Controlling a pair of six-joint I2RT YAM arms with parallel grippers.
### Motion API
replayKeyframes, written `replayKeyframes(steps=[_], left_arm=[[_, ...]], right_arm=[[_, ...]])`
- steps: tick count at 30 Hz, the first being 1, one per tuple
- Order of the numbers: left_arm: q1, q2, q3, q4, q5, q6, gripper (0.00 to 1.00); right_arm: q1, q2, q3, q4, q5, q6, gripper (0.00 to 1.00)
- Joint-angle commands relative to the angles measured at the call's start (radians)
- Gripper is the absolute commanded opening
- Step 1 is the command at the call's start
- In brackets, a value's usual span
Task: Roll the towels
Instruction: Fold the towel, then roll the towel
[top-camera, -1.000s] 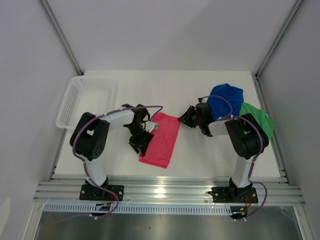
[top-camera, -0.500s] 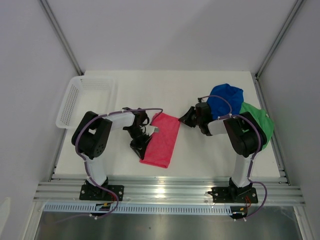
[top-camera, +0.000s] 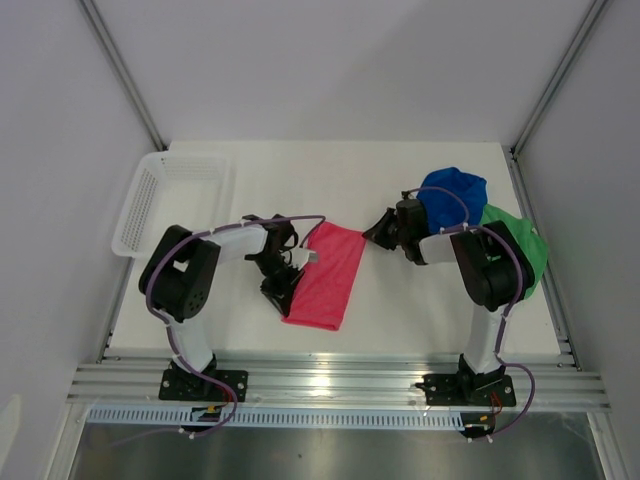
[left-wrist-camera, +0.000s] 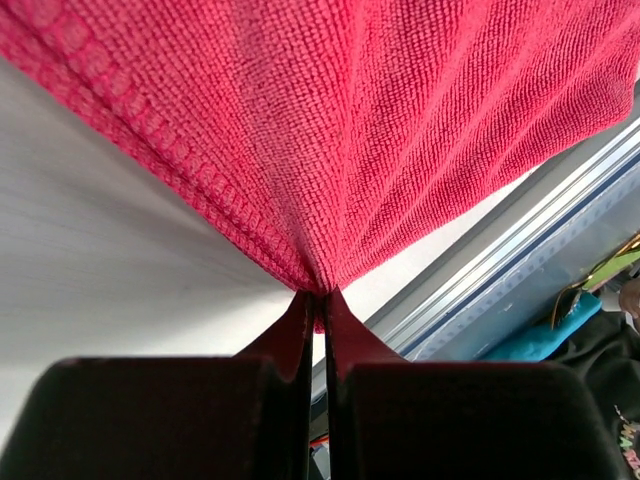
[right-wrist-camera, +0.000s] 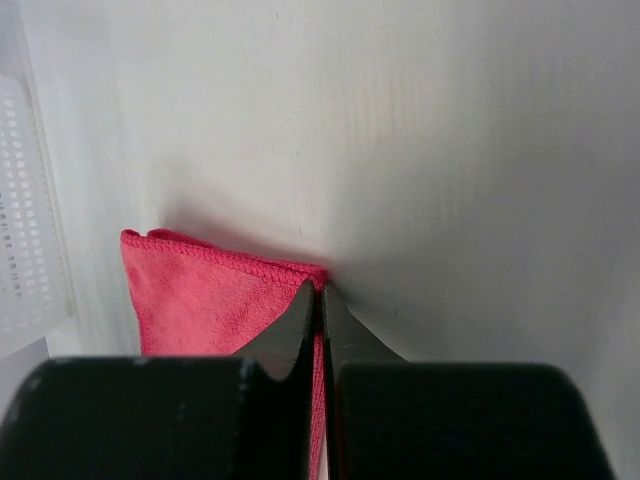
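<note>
I counted three towels on the surface (top-camera: 380, 180), one basket, and my two pincers. The pink-red towel (top-camera: 325, 277) lay flat in the middle between the arms. The blue towel (top-camera: 455, 190) and the green towel (top-camera: 525, 250) sat bunched together at the far right, touching each other. The right arm (top-camera: 490, 270) covered part of the green one from above. The white mesh basket (top-camera: 150, 200) stood at the far left, apart from all three cloths.

The pink-red towel's long axis ran from the near edge toward the back, with its far end leaning to the right. The left pincer (left-wrist-camera: 316, 300) was clamped tight on its near left corner, and the fabric fanned out in pleats from the tips. The right pincer (right-wrist-camera: 318, 290) was closed on the far right corner, its tips meeting right at the hem. Neither pincer touched the blue or green towel.
</note>
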Motion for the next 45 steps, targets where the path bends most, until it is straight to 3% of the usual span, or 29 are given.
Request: replayKeyframes(steps=[1, 2, 4, 5, 8, 12, 15, 20, 22, 26, 30, 34, 38, 45], left_arm=[[-0.006, -0.023, -0.005, -0.024, 0.017, 0.006, 0.01], [-0.006, -0.022, -0.01, -0.015, 0.015, 0.006, 0.01], [-0.008, -0.019, -0.007, -0.007, 0.012, 0.01, 0.01], [-0.008, -0.013, -0.004, -0.006, 0.014, 0.01, 0.06], [-0.008, -0.022, 0.01, -0.006, 0.003, 0.014, 0.36], [-0.008, -0.131, 0.022, 0.003, -0.09, 0.042, 0.41], [-0.008, -0.259, 0.024, 0.006, -0.19, 0.111, 0.42], [-0.055, -0.469, -0.057, 0.041, -0.272, 0.391, 0.45], [-0.125, -0.531, -0.146, 0.162, -0.304, 0.523, 0.48], [-0.288, -0.615, -0.286, 0.304, -0.387, 0.663, 0.55], [-0.44, -0.613, -0.407, 0.391, -0.454, 0.758, 0.61], [-0.505, -0.605, -0.485, 0.482, -0.5, 0.804, 0.62], [-0.532, -0.586, -0.521, 0.531, -0.534, 0.798, 0.63], [-0.54, -0.54, -0.525, 0.586, -0.6, 0.757, 0.59]], right_arm=[[-0.015, 0.034, 0.058, -0.017, 0.043, -0.041, 0.0], [-0.012, 0.035, 0.058, -0.017, 0.039, -0.044, 0.0], [-0.006, 0.041, 0.061, -0.021, 0.029, -0.053, 0.11], [-0.006, 0.048, 0.067, -0.026, 0.006, -0.064, 0.24], [-0.006, 0.035, 0.089, -0.075, -0.023, -0.117, 0.37], [0.001, -0.075, 0.098, -0.213, -0.02, -0.258, 0.5], [0.049, -0.227, 0.1, -0.383, 0.062, -0.445, 0.52], [0.184, -0.441, 0.087, -0.665, 0.137, -0.63, 0.54], [0.188, -0.495, 0.04, -0.708, 0.119, -0.523, 0.58], [0.132, -0.613, -0.104, -0.667, 0.018, -0.241, 0.55], [0.247, -0.724, -0.21, -0.64, 0.09, -0.066, 0.54], [0.408, -0.719, -0.268, -0.632, 0.128, -0.006, 0.55], [0.462, -0.712, -0.317, -0.58, 0.141, 0.031, 0.55], [0.519, -0.728, -0.311, -0.531, 0.121, -0.114, 0.56]])
